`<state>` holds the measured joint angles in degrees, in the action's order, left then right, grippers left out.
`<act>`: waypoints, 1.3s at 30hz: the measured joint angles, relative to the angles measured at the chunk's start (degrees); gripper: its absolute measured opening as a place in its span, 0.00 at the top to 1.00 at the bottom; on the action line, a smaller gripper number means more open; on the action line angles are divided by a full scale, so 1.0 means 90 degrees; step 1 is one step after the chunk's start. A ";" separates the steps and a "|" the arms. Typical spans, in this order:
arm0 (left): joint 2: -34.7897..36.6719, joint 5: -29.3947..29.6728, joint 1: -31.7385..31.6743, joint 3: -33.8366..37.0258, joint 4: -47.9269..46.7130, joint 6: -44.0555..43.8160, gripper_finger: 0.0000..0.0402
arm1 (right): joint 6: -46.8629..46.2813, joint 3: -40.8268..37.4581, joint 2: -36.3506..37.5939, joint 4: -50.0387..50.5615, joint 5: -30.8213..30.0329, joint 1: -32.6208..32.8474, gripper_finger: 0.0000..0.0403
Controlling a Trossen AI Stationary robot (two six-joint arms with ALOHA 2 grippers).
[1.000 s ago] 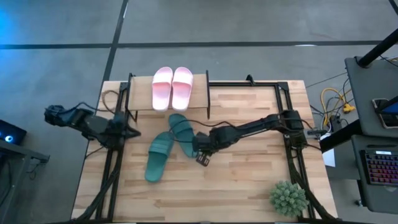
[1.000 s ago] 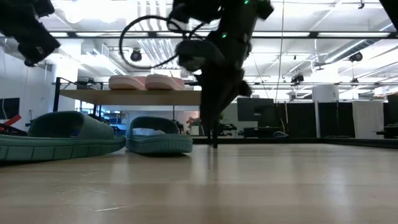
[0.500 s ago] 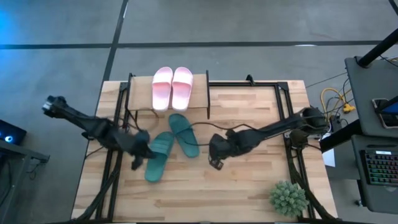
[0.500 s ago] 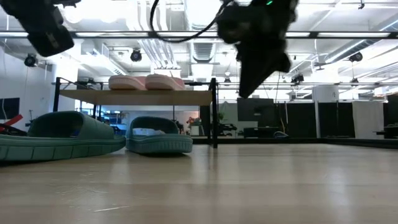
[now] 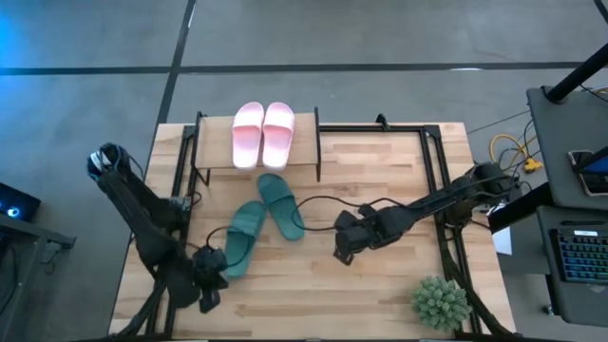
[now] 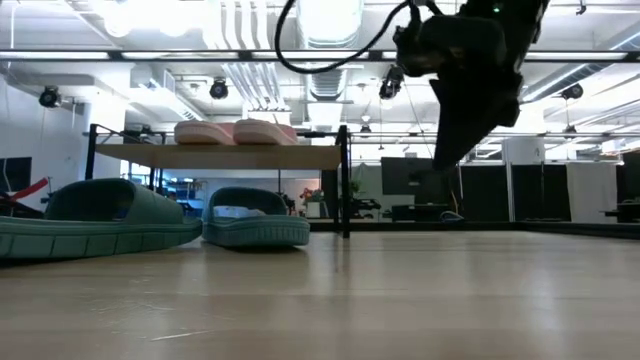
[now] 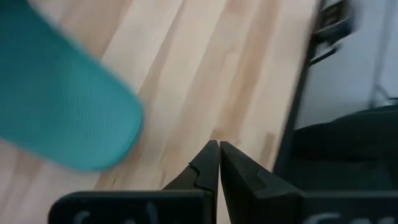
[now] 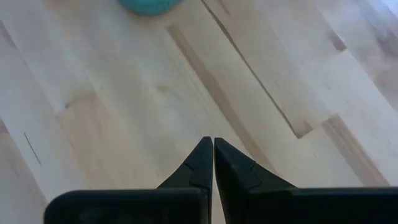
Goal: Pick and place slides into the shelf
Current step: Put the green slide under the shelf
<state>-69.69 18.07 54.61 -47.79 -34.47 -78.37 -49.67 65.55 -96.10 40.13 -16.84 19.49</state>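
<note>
Overhead, left claw (image 5: 207,296) closed, empty, near table's front edge (image 5: 285,328), right claw (image 5: 344,249) closed, empty, mid-table.

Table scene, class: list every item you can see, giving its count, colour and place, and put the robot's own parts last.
pink slides: two, pale pink, side by side on the shelf top.
teal slides: two, dark teal, on the table in front of the shelf.
shelf: one, light wood with black frame, table's far edge.
potted plant: one, green, near right corner.
table: one, light wood.
left gripper: shut, near left edge.
right gripper: shut, mid-table.
</note>
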 joint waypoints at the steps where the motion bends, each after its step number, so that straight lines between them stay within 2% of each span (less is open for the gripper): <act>1: -0.0142 -0.0003 0.0068 0.0021 -0.0008 -0.0206 1.00 | 0.0001 -0.0037 0.0019 -0.0112 -0.0058 0.0000 0.98; 3: -0.0358 -0.0080 0.0132 0.0055 0.0000 -0.0532 1.00 | 0.0016 -0.0116 0.0036 -0.0160 -0.0166 -0.0016 0.98; 7: -0.0787 -0.0431 0.0156 0.0190 0.0203 -0.0593 1.00 | 0.0017 -0.0159 0.0040 -0.0313 -0.0185 -0.0058 0.98; 21: -0.1288 -0.0116 -0.0125 0.1317 0.1502 -0.0517 1.00 | -0.0078 -0.0127 0.0042 -0.0478 -0.0133 -0.0058 0.98; 27: -0.0965 0.0253 -0.0680 0.1804 0.2020 0.0387 1.00 | -0.0279 -0.0127 0.0042 -0.0525 -0.0134 -0.0073 0.98; 39: -0.0343 0.0218 -0.2306 0.2707 0.2887 0.2223 1.00 | -0.0608 -0.0127 0.0042 -0.0776 -0.0134 -0.0085 0.98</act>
<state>-72.78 20.03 33.85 -23.43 -8.49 -58.36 -55.14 64.40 -95.72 33.14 -18.04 18.72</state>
